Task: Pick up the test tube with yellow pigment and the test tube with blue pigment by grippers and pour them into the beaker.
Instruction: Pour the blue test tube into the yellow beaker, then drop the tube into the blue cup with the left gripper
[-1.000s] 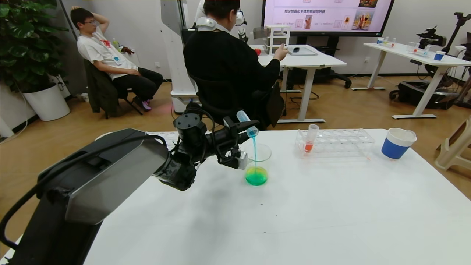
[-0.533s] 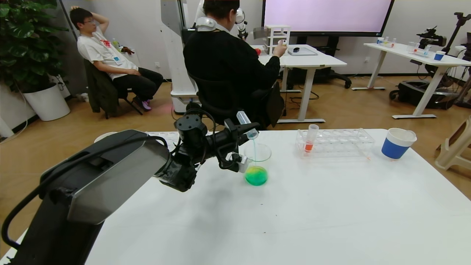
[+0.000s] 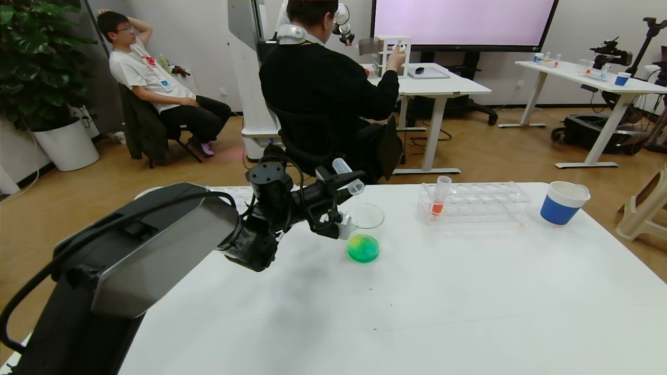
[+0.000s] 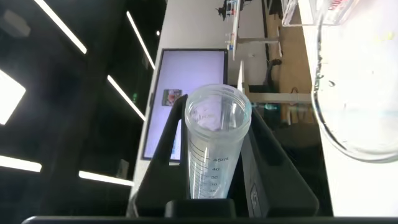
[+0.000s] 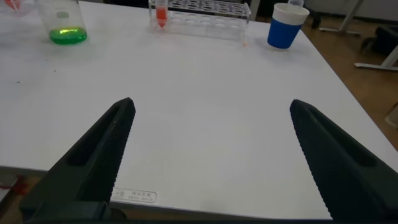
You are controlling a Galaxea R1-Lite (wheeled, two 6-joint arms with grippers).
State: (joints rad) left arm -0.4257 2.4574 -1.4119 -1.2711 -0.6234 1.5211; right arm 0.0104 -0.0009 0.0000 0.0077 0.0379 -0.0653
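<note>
Two grippers report: my left gripper (image 3: 348, 183) is clamped on the test tube with blue pigment (image 3: 348, 176), now drained, tilted mouth-down just above the beaker (image 3: 363, 232) rim. The left arm reaches horizontally across the table (image 3: 443, 302). Green liquid sits in the beaker. My right gripper (image 5: 211, 155) hovers over the table, fingers wide apart, holding nothing.

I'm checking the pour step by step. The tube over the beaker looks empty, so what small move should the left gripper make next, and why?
Probably tip the tube back upright and lift it away from the beaker. The left gripper is shut on it, mouth tilted down above the rim, with no stream falling and no blue visible inside in the wrist view. The beaker holds green liquid, so this pour looks done.
</note>
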